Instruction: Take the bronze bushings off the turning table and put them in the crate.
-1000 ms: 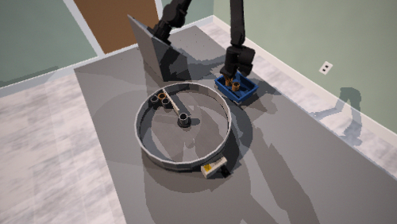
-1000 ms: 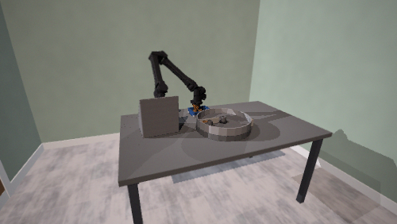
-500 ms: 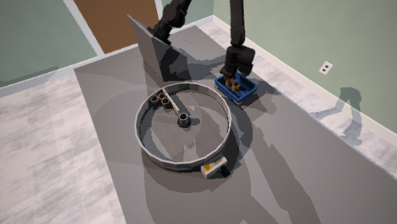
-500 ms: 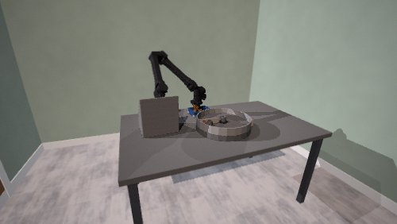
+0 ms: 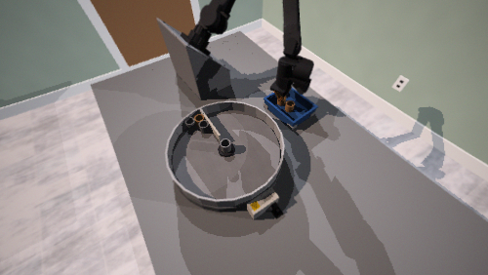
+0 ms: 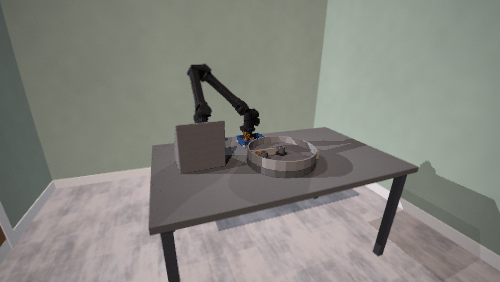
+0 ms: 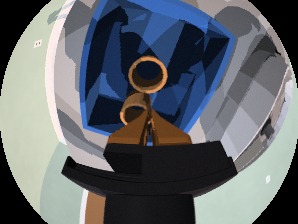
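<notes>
My gripper point(image 5: 281, 95) point(image 6: 247, 135) point(image 7: 149, 119) is low over the blue crate point(image 5: 304, 118) point(image 7: 227, 55). Its fingers are shut on the wall of a tilted bronze bushing point(image 5: 281, 101) point(image 7: 134, 100); the fingers partly hide it, and I cannot tell if it touches the crate floor. Another bronze bushing point(image 5: 290, 105) point(image 7: 156, 83) stands in the crate just beyond it. On the turning table point(image 5: 222, 202) point(image 6: 282, 166), a bronze bushing point(image 5: 199, 118) is at the far left by the rim, between two dark steel bushings, one point(image 5: 189, 122) to its left and one point(image 5: 203, 127) nearer the middle.
A thin pale bar point(image 5: 212, 126) runs from the turning table's rim beside the bushings to a grey upright tube point(image 5: 224, 144) at the centre. A tall grey panel point(image 5: 182, 60) point(image 6: 201, 147) stands behind it. A white block point(image 5: 264, 205) with a yellow mark sits outside the near rim.
</notes>
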Controlling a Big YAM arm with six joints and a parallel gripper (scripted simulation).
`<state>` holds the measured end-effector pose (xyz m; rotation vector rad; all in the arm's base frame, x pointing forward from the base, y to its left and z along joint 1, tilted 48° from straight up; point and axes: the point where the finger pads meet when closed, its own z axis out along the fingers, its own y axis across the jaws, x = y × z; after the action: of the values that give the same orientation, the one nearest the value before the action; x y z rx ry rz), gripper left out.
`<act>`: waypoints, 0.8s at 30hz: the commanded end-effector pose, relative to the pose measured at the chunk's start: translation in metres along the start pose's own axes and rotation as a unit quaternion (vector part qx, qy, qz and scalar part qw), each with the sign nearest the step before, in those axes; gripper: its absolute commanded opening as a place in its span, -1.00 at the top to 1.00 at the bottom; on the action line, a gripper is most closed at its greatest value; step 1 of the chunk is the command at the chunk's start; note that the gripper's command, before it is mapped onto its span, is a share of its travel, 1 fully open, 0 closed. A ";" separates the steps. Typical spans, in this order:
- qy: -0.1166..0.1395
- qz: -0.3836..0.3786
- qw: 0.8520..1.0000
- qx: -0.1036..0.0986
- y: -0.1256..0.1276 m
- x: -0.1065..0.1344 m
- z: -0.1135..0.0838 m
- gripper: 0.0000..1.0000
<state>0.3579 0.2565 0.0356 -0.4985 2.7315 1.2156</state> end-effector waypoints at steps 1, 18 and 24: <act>-0.013 -0.004 1.000 0.001 0.003 -0.011 -0.006 1.00; -0.009 -0.004 1.000 0.001 0.004 -0.007 -0.002 1.00; -0.012 -0.002 1.000 0.002 0.002 -0.008 -0.005 1.00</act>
<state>0.3578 0.2575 0.0357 -0.4992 2.7305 1.2157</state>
